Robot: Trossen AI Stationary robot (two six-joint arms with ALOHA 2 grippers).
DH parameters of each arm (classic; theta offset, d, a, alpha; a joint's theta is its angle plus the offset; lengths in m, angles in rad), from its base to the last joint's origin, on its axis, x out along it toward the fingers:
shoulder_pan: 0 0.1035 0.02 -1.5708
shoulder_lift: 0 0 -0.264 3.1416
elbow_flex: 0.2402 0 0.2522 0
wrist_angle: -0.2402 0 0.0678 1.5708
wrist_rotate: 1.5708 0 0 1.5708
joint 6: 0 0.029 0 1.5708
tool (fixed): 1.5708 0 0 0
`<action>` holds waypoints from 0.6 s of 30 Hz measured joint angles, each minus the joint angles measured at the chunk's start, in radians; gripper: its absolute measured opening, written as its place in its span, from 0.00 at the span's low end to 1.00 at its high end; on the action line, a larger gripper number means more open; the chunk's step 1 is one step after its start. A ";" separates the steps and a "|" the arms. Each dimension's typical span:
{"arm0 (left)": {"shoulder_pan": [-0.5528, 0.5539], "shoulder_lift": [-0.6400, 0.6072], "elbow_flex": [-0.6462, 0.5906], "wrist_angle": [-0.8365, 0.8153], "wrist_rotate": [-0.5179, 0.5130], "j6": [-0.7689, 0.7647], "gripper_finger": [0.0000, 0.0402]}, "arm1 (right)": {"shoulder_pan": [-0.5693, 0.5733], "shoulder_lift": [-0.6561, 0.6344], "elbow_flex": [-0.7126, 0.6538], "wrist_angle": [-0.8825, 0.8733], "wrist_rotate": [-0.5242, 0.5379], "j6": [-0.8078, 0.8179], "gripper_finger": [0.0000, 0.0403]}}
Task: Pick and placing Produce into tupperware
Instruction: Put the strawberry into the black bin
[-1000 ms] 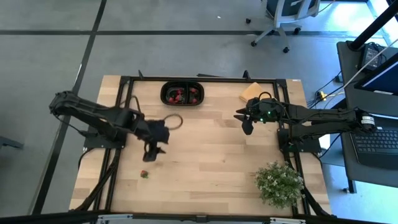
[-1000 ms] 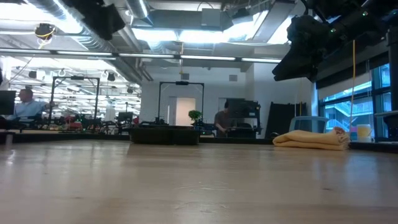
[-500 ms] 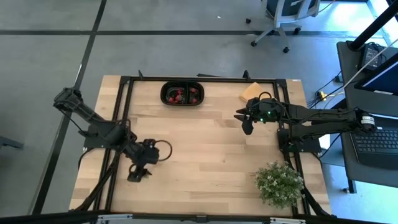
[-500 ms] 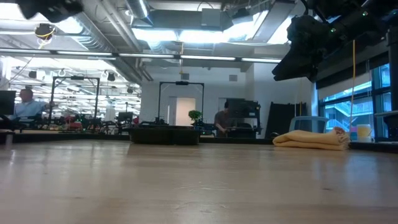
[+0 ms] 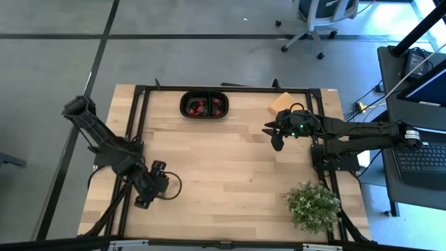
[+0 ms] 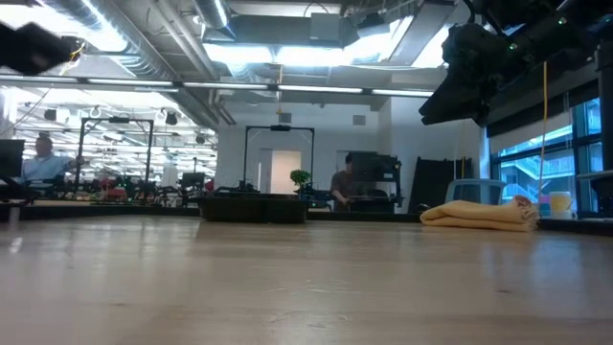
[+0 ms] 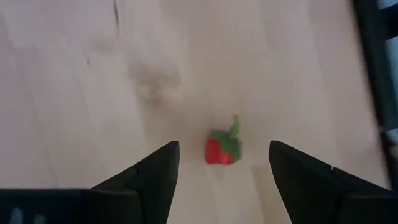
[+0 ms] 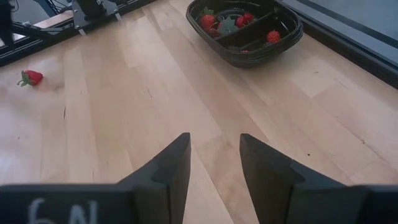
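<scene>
One piece of produce, a small red strawberry with a green top [image 7: 222, 149], lies on its side on the wooden table near the front left; the right wrist view also shows this strawberry [image 8: 30, 77]. My left gripper [image 5: 145, 201] hangs open over it, pointing steeply down, one finger on either side and clear of it. The black oval tupperware [image 5: 205, 105] stands at the far edge and holds several red and dark pieces in its two compartments. My right gripper [image 5: 277, 141] waits open above the table's right part, with nothing between its fingers.
A tan yellowish pad [image 5: 281, 103] lies at the far right. A leafy potted plant [image 5: 312, 206] stands at the near right corner. A black frame rail [image 5: 136, 132] runs along the table's left side beside my left arm. Bare wood [image 5: 230, 167] spans the middle.
My left gripper has swung from the table's middle left toward the near left corner and has come down over the strawberry. My right arm has kept still.
</scene>
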 joint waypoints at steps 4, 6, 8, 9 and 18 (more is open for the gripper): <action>-0.018 0.000 -0.067 0.076 -0.018 -0.001 0.60 | 0.000 0.000 0.000 0.000 0.000 0.001 0.35; -0.020 0.008 -0.087 0.102 -0.019 -0.001 0.60 | 0.000 0.000 0.000 0.000 0.000 0.006 0.35; -0.020 0.030 -0.092 0.122 -0.018 0.001 0.60 | 0.000 0.000 0.000 0.000 0.000 0.022 0.35; -0.019 0.045 -0.092 0.126 -0.014 0.008 0.60 | 0.000 0.000 0.000 0.000 0.000 0.024 0.35; -0.019 0.233 -0.092 0.162 0.043 0.041 0.60 | 0.000 0.000 0.000 0.000 0.000 0.027 0.35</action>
